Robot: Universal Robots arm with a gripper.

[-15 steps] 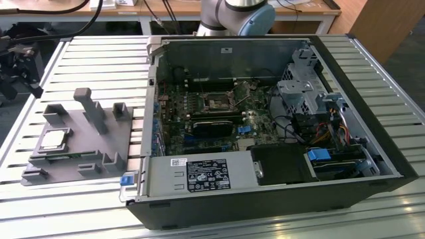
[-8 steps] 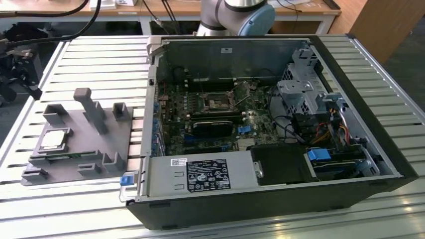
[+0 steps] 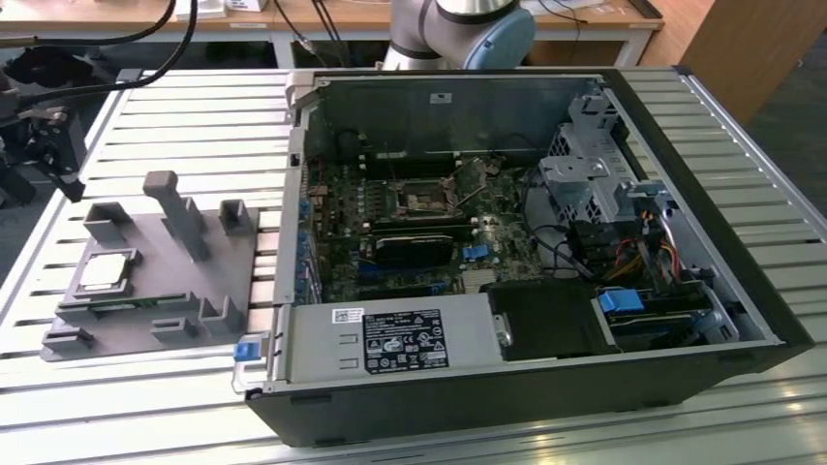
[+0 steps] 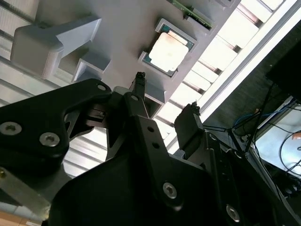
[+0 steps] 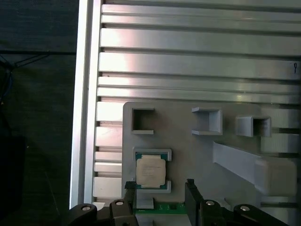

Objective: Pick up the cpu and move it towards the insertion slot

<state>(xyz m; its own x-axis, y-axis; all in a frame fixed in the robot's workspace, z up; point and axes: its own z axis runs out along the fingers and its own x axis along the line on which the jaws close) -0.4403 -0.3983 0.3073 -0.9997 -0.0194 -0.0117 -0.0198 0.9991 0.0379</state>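
The two black fingers (image 5: pixel 192 194) stand wide apart with nothing between them. In both wrist views they hang over the grey plastic holder (image 5: pixel 188 155) without touching it.

Just beyond the fingertips, the cpu (image 5: pixel 150 170) lies flat in a square, raised-walled pocket of that holder. It is a small square chip with a dull silvery top and a dark green rim. A narrow green circuit strip (image 5: pixel 162 207) sits in a groove beside the pocket. The holder's other square pockets hold nothing, and blocky posts rise from its matte surface.

The holder rests on a counter (image 3: pixel 181 116) of ribbed, shiny aluminium slats.

Further towards the exterior view's right lies an open black computer case (image 3: pixel 517 397). Its green board carries the insertion slot (image 3: pixel 424 201), a dark square in a metal frame, well apart from the cpu. A black label (image 3: pixel 403 341) on the silver box at the near wall has print too small to read.
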